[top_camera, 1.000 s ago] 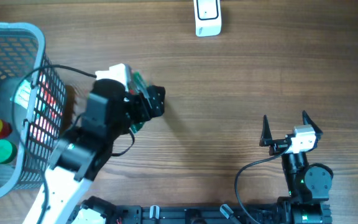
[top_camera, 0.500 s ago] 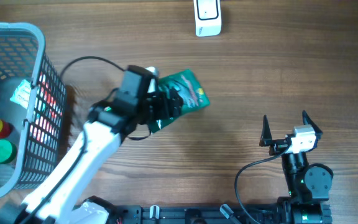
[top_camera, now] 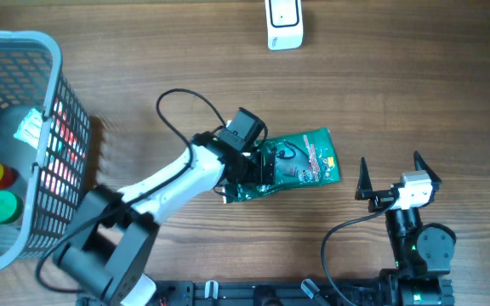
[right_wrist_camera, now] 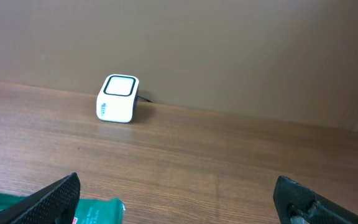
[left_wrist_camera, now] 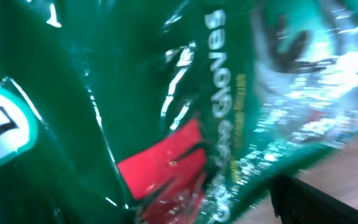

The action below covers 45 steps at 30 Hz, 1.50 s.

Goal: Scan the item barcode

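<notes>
Overhead view | left end effector (top_camera: 260,168) open over green packet (top_camera: 306,160), packet extending rightward from it | right end effector (top_camera: 390,161) spread apart, empty, packet just to its left | white scanner (top_camera: 284,24) well ahead of both, on bench (top_camera: 415,85)

I see a glossy dark green packet (top_camera: 300,163) with a red patch, pale lettering and a round white badge. The table (top_camera: 415,93) under the packet is brown wood grain. Far side of the packet: a white scanner (top_camera: 284,23), its top square outlined dark. Left of the packet: a grey-blue mesh basket (top_camera: 54,102) showing red, white, yellow and green inside.
</notes>
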Each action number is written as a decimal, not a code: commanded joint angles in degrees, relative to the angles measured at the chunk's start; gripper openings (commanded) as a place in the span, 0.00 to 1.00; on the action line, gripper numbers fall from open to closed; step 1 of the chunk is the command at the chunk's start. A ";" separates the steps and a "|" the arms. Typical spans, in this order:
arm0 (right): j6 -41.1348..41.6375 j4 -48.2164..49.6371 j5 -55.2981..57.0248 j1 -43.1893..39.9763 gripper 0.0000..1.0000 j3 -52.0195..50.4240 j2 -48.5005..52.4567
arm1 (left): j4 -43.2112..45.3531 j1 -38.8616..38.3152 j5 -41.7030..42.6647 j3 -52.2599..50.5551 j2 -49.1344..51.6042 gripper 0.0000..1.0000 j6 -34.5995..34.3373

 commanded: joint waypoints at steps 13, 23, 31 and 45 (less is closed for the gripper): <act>-0.52 0.15 0.57 0.35 1.00 -0.07 -0.61 | -9.09 -0.24 -14.36 0.11 11.13 1.00 4.28; -0.55 0.15 0.57 0.33 1.00 -0.04 -0.61 | -15.74 -0.24 -22.43 0.11 11.13 1.00 3.91; -0.52 0.15 0.57 0.33 1.00 -0.04 -0.61 | -25.97 -0.22 -38.99 0.11 11.13 1.00 -3.74; -0.55 0.15 0.57 0.33 1.00 -0.07 -0.61 | -26.27 -0.24 -39.06 0.98 11.13 1.00 -7.10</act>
